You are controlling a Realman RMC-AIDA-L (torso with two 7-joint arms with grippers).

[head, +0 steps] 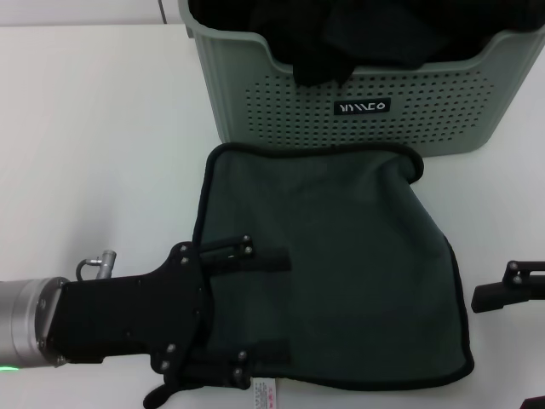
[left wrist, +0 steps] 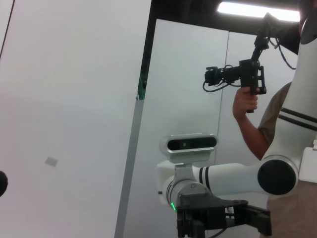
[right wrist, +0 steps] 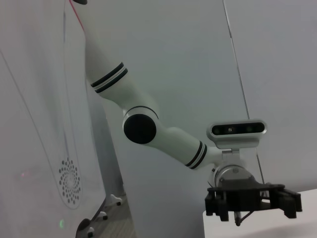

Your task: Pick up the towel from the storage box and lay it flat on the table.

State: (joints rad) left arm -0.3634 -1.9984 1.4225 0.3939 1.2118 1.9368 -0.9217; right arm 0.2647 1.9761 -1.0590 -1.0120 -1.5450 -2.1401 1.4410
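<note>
The towel [head: 341,264] lies spread flat on the white table [head: 85,153], dark grey-green side up. Its black trim runs all round and its small white label [head: 264,394] is at the near edge. The sage-green storage box [head: 281,102] stands just behind it, touching the towel's far edge. My left gripper [head: 285,305] is open and empty over the towel's near left part, one finger on each side. My right gripper [head: 521,345] is open at the right edge of the head view, just off the towel's right side.
Plain black cloths [head: 341,34] fill the storage box and hang over its front rim. In the left wrist view a person [left wrist: 257,134] holds a camera rig behind the right arm. Bare tabletop lies to the left of the towel.
</note>
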